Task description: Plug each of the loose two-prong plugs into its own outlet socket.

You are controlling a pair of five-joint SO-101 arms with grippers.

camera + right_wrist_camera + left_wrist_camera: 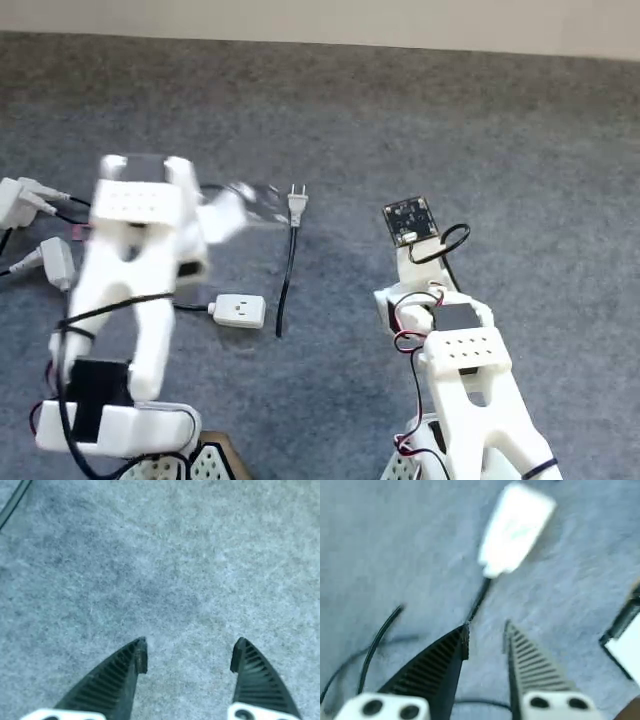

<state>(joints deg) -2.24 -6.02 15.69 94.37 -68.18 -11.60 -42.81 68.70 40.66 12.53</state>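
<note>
Nearest the bases, the left arm [125,300] is hard to trace in the high view; it rises from its base and tips toward the far middle of the table. The right arm [465,370] folds forward, and its wrist hides the fingers beneath it. A white rectangular outlet socket [239,310] lies flat on the grey carpeted table [520,150] just beside the left arm, its lead passing under that arm.

The left gripper [486,629] hangs over the carpet, its ribbed black fingers a narrow gap apart with nothing between them. Beyond its tips lies a white block [515,527] on a black cord, too indistinct to tell whether it is a plug or a socket. The right gripper [190,655] is open above bare carpet.

Farther off, a white two-prong plug [297,203] lies loose, prongs pointing away, its black cord trailing back toward the arms. By the left edge lies another white plug [55,262], and a third white plug [18,198] sits in an outlet socket at the frame's edge.
</note>
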